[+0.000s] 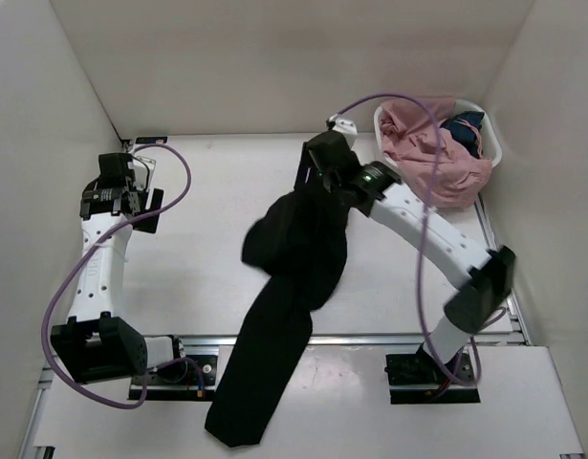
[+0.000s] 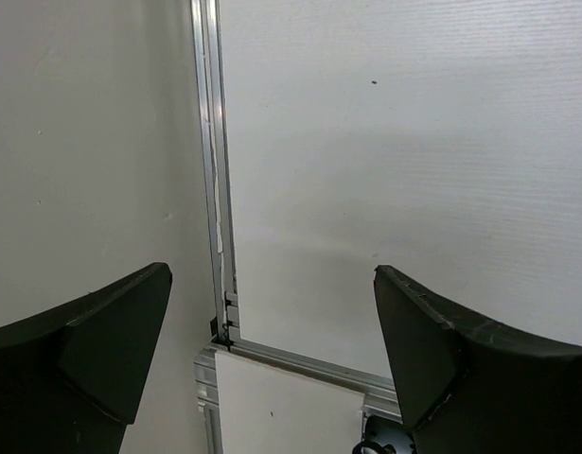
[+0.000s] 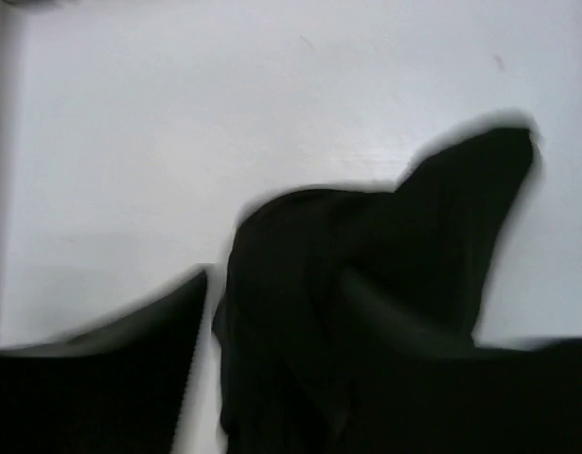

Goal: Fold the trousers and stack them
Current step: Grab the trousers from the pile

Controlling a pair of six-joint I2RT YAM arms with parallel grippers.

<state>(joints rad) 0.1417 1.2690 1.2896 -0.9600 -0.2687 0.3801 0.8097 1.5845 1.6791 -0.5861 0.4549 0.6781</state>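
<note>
The black trousers (image 1: 294, 258) lie bunched in the middle of the table, with one long leg trailing down over the front rail to the near board. My right gripper (image 1: 320, 180) hangs over their far end. In the right wrist view the picture is blurred; the trousers (image 3: 404, 227) rise in a peak between the jaws of the right gripper (image 3: 272, 284), which stand apart with a strip of table showing beside the left finger (image 3: 111, 359). My left gripper (image 1: 131, 196) is at the far left, away from the cloth. The left gripper (image 2: 272, 274) is wide open and holds nothing.
A white basket (image 1: 491, 143) at the back right holds pink cloth (image 1: 437, 158) and a dark blue garment (image 1: 464, 129). White walls close in the table on three sides. An aluminium rail (image 2: 210, 170) runs along the left edge, another rail (image 1: 370, 338) along the front.
</note>
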